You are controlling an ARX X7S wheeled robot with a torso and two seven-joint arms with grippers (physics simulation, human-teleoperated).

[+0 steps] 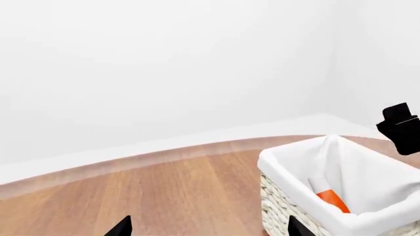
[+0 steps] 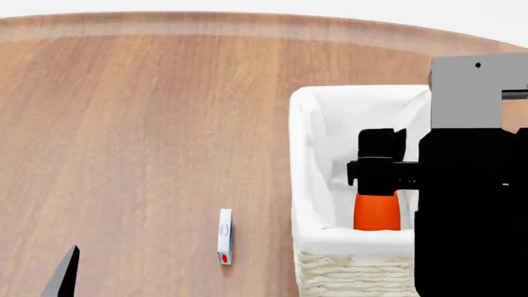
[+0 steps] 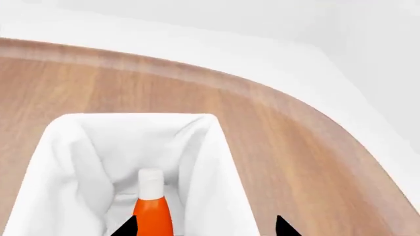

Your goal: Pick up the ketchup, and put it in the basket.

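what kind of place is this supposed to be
Probably a bare simulated test room, not a real home: a plain wooden tabletop, blank white walls, and only a lined wicker basket holding the ketchup, plus a small white carton.

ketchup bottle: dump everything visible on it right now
The ketchup is an orange-red bottle of smooth plastic look with a tall white cap. It sits inside the basket, against the white cloth liner, cap pointing toward the far wall. In the head view the right gripper covers its upper part; whether the fingers grip it cannot be told. The label is not visible, and no view shows its base.
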